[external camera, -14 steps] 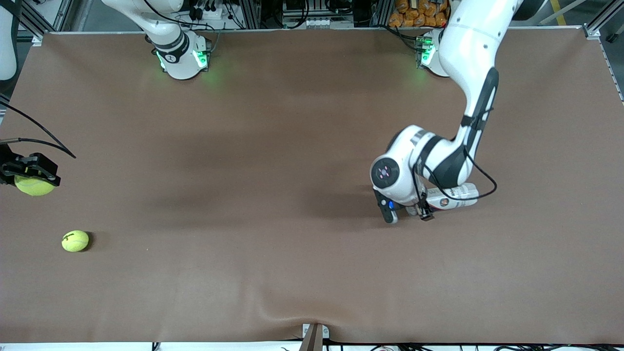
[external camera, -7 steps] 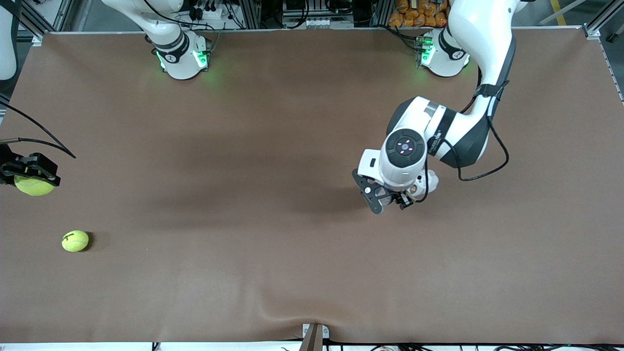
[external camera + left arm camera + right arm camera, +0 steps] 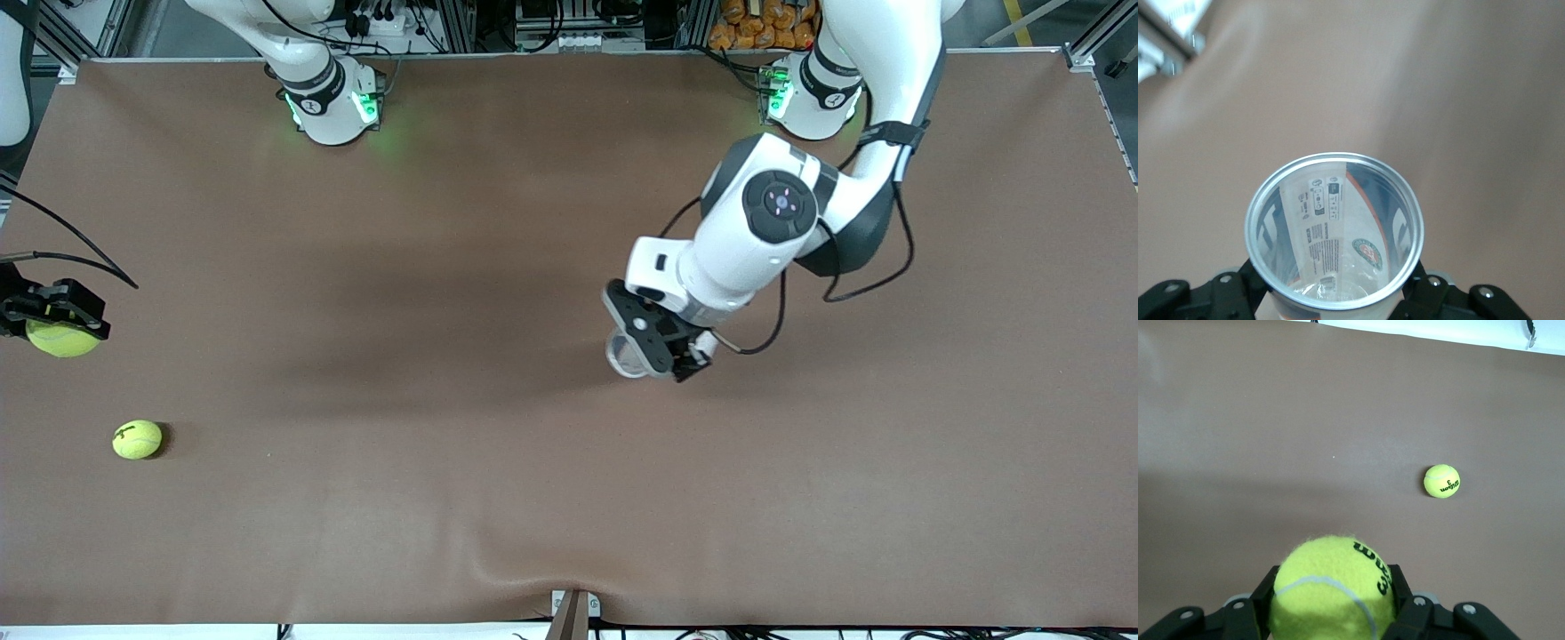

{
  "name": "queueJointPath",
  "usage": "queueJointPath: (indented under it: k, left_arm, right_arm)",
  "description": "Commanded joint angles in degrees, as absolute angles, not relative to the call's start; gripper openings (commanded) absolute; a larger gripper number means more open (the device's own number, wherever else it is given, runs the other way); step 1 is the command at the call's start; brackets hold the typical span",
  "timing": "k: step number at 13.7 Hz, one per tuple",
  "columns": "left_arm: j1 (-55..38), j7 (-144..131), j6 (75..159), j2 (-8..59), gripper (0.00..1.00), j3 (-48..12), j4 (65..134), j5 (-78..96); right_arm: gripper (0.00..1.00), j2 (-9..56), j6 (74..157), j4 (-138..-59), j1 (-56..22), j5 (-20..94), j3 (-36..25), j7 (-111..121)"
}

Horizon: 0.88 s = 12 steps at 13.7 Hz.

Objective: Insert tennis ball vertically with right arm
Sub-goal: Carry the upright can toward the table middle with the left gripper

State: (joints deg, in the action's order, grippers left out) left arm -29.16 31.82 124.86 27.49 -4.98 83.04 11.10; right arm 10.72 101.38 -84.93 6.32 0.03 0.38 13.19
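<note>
Right gripper (image 3: 55,318): jaws clenching a tennis ball (image 3: 1333,590) above the worktop's (image 3: 400,267) right-arm end.
Loose ball (image 3: 137,439): lying on the worktop at about 5 o'clock from the held ball, nearer the front camera.
Left gripper (image 3: 660,345): jaws grasping a clear tube can (image 3: 1336,230) over mid-worktop, its open mouth showing.

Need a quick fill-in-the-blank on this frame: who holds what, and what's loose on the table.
1. The right end effector is shut on a tennis ____.
2. The left end effector grips a clear can whose open mouth shows it is ____ inside.
3. A second tennis ball lies loose on the ____, toward the right arm's end.
4. The number of tennis balls in view is ____.

Missing words: ball; empty; table; two
</note>
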Motion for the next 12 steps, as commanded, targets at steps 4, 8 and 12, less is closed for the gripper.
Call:
queueJointPath:
  k: [4, 8, 12]
  left_arm:
    - [-31.8, 30.1, 138.4, 29.8, 0.81, -10.2, 84.3, 18.5]
    - [-38.6, 29.6, 152.5, 36.2, 0.81, -10.3, 84.3, 21.8]
    - [-43.5, 28.2, 167.7, 42.2, 0.81, -10.3, 84.3, 24.3]
  right_arm:
    - [0.00, 11.3, 100.4, -83.3, 6.4, 0.4, 0.5, 13.7]
    - [0.00, 11.3, 100.4, -83.2, 6.0, -0.3, 0.5, 13.3]
    - [0.00, 11.4, 100.7, -83.2, 6.3, -0.5, 0.4, 13.6]
